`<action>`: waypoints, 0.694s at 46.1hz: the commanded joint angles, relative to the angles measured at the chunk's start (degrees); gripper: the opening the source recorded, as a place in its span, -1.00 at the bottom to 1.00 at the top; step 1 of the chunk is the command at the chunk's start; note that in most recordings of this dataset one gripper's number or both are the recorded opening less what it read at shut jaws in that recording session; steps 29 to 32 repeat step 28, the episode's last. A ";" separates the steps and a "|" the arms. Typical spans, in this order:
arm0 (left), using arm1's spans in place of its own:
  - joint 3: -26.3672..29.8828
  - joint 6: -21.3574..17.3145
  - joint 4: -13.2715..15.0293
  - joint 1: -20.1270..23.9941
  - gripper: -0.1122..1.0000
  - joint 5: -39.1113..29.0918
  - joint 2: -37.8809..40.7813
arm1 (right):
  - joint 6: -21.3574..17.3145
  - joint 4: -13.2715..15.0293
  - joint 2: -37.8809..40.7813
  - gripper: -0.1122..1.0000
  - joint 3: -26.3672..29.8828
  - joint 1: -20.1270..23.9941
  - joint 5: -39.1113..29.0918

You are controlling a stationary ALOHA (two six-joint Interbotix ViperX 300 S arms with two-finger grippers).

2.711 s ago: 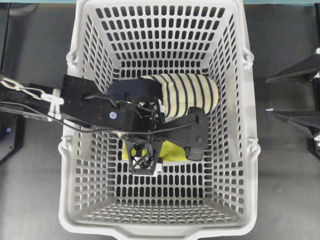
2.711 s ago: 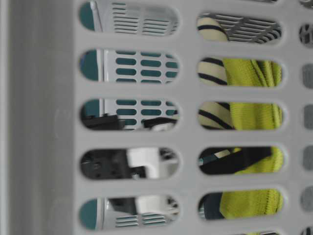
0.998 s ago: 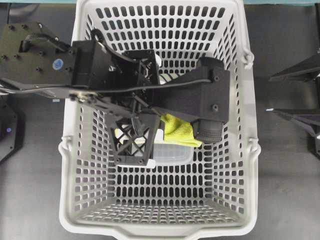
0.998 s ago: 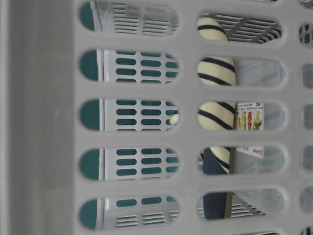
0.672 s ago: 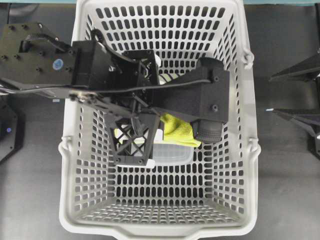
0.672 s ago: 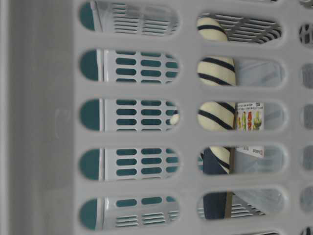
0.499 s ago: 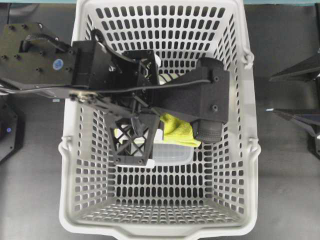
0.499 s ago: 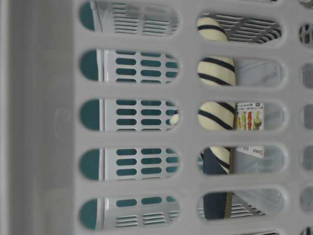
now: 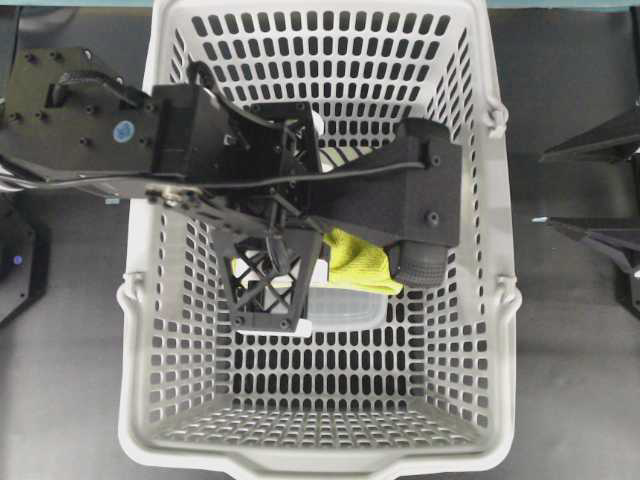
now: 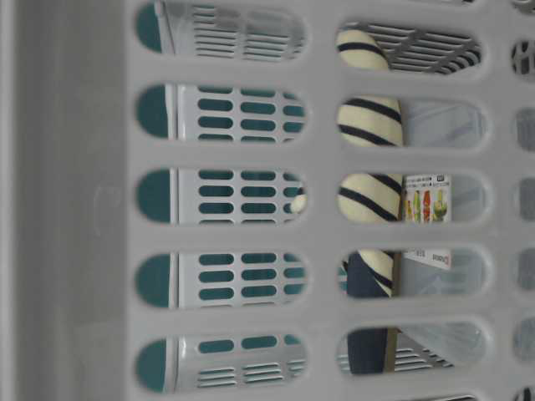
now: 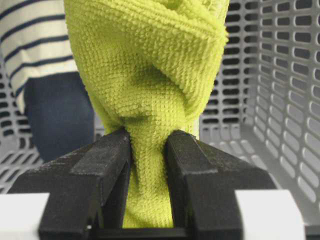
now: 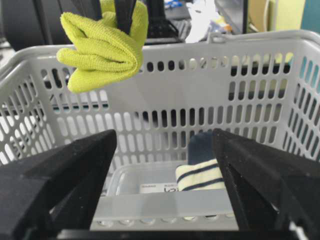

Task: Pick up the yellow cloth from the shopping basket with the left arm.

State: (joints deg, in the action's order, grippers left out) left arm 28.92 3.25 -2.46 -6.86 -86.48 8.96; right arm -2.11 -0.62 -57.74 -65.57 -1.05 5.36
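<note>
The yellow cloth hangs bunched above the shopping basket rim, pinched between two thin dark fingers coming from above. Down inside lie a striped slipper and what looks like a clear plastic container. The right gripper frames the foreground, jaws spread wide.

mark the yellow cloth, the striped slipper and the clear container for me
yellow cloth (image 12: 102,42), right wrist view: hanging folded bulk.
striped slipper (image 10: 369,121), table-level view: cream-and-navy toe, seen through a slot.
clear container (image 9: 345,305), overhead view: its lid.
</note>
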 commanded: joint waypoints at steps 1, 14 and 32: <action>0.70 -0.09 -0.18 0.09 -0.44 0.26 -0.79 | 0.00 -0.18 0.26 0.54 0.70 -0.09 0.53; 0.70 -0.09 -0.18 0.18 -0.44 0.00 -0.79 | 0.00 -0.18 0.26 0.54 0.70 -0.09 0.53; 0.35 -0.18 -0.18 0.62 -0.44 -0.09 -0.79 | 0.00 -0.18 0.18 0.54 0.62 -0.09 0.26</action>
